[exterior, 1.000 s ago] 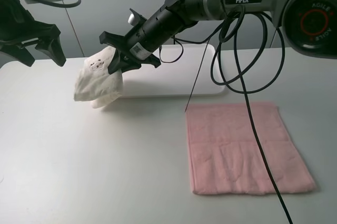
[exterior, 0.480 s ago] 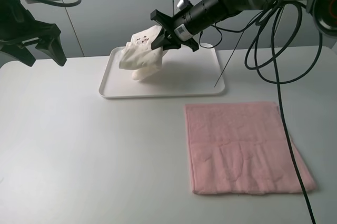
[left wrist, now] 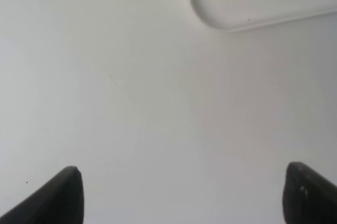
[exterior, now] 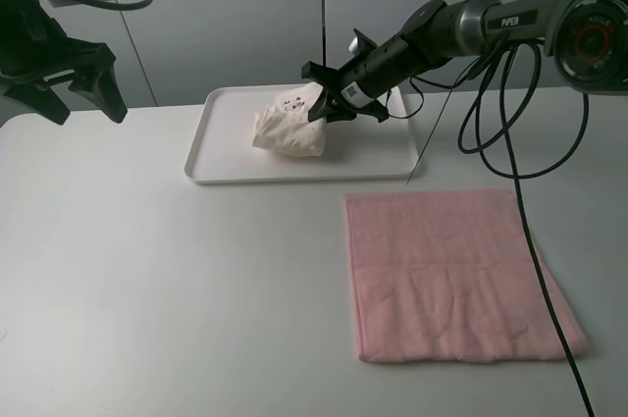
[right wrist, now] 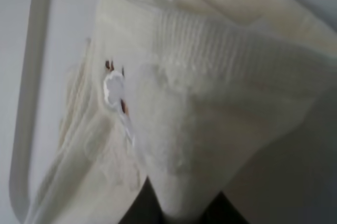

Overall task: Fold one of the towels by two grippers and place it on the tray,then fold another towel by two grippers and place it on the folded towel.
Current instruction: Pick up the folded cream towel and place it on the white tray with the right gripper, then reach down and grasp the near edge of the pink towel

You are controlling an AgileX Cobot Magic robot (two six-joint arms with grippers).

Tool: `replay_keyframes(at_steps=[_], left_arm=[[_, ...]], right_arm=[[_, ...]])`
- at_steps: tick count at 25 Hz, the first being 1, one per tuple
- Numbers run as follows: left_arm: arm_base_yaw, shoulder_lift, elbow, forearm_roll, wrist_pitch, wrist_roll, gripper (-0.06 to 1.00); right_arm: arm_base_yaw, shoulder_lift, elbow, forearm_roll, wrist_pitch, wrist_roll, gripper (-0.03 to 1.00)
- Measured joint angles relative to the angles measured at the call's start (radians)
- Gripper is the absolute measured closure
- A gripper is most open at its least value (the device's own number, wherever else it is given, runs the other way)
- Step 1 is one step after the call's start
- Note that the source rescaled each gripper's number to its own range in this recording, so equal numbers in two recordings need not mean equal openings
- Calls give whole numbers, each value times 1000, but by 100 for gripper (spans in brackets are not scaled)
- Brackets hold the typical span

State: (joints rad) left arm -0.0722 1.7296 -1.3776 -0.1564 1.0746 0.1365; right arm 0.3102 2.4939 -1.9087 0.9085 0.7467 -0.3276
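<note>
Cream towel point(exterior: 289, 130): bunched bundle resting mid-tray point(exterior: 211, 170). Right gripper point(exterior: 329, 103) clamped on its upper edge. Pink towel point(exterior: 451, 275) flat, in front of tray's right end. Left gripper point(exterior: 83, 108) spread wide, empty, beyond tray's left end.

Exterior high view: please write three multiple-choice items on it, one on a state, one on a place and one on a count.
1. The left gripper is: A. open and empty; B. shut on a towel; C. shut on a cable.
2. The cream towel is: A. on the floor; B. in the left gripper; C. at the tray, in the right gripper.
3. How many towels show? A. one; B. two; C. three.

Answers: 1 A, its jaws stand wide apart with nothing between them. 2 C, the right gripper's jaws pinch the towel over the tray. 3 B, the cream one and the pink towel lying flat on the table.
</note>
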Motion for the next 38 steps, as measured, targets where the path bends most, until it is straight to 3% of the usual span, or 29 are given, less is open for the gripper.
replay_keyframes(at_steps=[6, 7, 8, 12, 14, 20, 23, 29, 38], left_arm=[[0, 0, 0, 0, 4, 0, -3], [0, 0, 0, 0, 4, 0, -3], [0, 0, 0, 0, 6, 0, -3], [0, 0, 0, 0, 17, 11, -3], [0, 0, 0, 0, 19, 15, -3], [0, 0, 0, -2, 19, 32, -3], [0, 0, 0, -20, 21, 65, -3], [-34, 0, 0, -68, 32, 172, -3], [-240, 0, 0, 48, -17, 232, -3]], right_arm=[[0, 0, 0, -11, -26, -18, 88], [0, 0, 0, -11, -26, -24, 83], [0, 0, 0, -11, -26, -34, 75], [-2, 0, 0, -12, -22, -43, 13], [-2, -2, 0, -17, -10, -46, 0], [-3, -131, 0, -152, 14, -52, -3], [-3, -250, 0, -290, 41, -52, -3], [-3, -466, 22, -632, 204, -27, -3], [-4, -838, 531, -785, 137, 10, -3]])
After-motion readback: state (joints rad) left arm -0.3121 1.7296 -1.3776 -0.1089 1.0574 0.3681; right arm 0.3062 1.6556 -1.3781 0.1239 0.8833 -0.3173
